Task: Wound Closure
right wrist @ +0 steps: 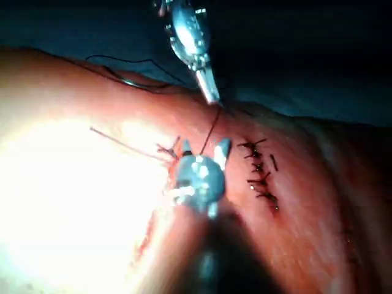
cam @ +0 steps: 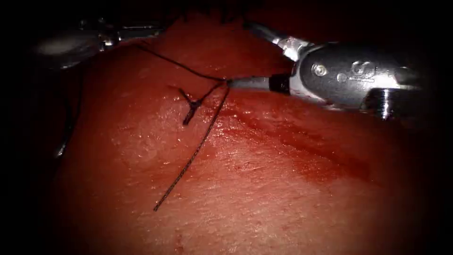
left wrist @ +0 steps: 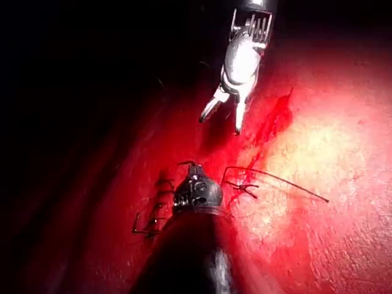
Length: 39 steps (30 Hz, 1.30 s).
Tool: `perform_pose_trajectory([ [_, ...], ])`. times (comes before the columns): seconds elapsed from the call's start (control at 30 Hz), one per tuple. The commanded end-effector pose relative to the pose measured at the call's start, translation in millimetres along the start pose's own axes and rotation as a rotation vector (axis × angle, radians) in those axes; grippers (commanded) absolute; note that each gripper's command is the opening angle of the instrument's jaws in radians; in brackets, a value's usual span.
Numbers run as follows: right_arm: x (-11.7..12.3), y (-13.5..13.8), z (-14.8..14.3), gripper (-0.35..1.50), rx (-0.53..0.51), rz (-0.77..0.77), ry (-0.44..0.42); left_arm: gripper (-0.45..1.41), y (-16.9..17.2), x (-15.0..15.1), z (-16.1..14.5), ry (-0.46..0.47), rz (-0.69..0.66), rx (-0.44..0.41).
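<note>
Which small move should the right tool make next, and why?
Probably close the right tool's open jaws on the thread: it lies slack past the left tool, and it runs between those jaws.

A dark blue-grey flat background surface extends across the far side of the scene. Its surface detail cannot be determined.

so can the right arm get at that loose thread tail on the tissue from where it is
Probably yes. The right end effector is open beside the knot, and the thread tail lies on bare tissue with nothing over it. The left end effector holds no strand, off to the side.
</note>
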Motion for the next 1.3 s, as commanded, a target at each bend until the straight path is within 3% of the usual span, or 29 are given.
perform_pose_trajectory([
  [0.03,-0.8,0.7,-0.4,1.32,-0.009,0.004,-0.003,-0.45,0.1,0.0,0.8,0.001,0.000,-0.001],
  [0.07,-1.3,1.8,-2.2,1.32,-0.028,0.016,-0.007,-0.45,-0.6,-0.4,2.9,-0.016,0.015,-0.016],
  [0.17,-1.7,2.7,-3.7,1.30,-0.036,0.026,-0.025,-0.45,-1.0,-0.8,4.8,-0.048,0.005,-0.035],
  [0.23,-2.2,3.6,-5.1,1.28,-0.062,0.042,-0.064,-0.45,-1.2,-2.0,9.1,-0.135,-0.020,-0.107],
  [0.37,-2.1,3.6,-4.9,1.28,-0.085,0.051,-0.091,-0.38,-0.1,-3.5,13.4,-0.236,-0.043,-0.218],
  [0.43,-2.0,3.5,-4.7,1.28,-0.082,0.051,-0.091,-0.21,0.4,-3.9,14.1,-0.271,-0.080,-0.234],
  [0.47,-2.0,3.4,-4.6,1.28,-0.081,0.051,-0.094,0.05,0.7,-4.1,14.4,-0.295,-0.098,-0.244],
  [0.53,-1.9,3.3,-4.4,1.28,-0.081,0.051,-0.096,0.32,1.0,-4.3,14.4,-0.331,-0.136,-0.258],
  [0.57,-1.9,3.2,-4.2,1.28,-0.081,0.051,-0.095,0.57,1.0,-4.3,14.0,-0.364,-0.166,-0.273],
  [0.73,-1.7,2.9,-3.5,1.30,-0.075,0.051,-0.101,1.11,0.6,-4.6,12.1,-0.430,-0.210,-0.294],
  [1.07,-1.3,2.5,-3.1,1.30,-0.071,0.052,-0.102,1.11,-3.0,-4.3,12.2,-0.457,-0.201,-0.204],
  [1.17,-1.2,2.4,-2.8,1.30,-0.074,0.052,-0.104,0.98,-3.2,-4.2,13.3,-0.460,-0.202,-0.177],
  [1.3,-1.0,1.8,-1.9,1.30,-0.066,0.052,-0.106,0.96,-3.6,-5.5,14.4,-0.474,-0.068,-0.073],
])
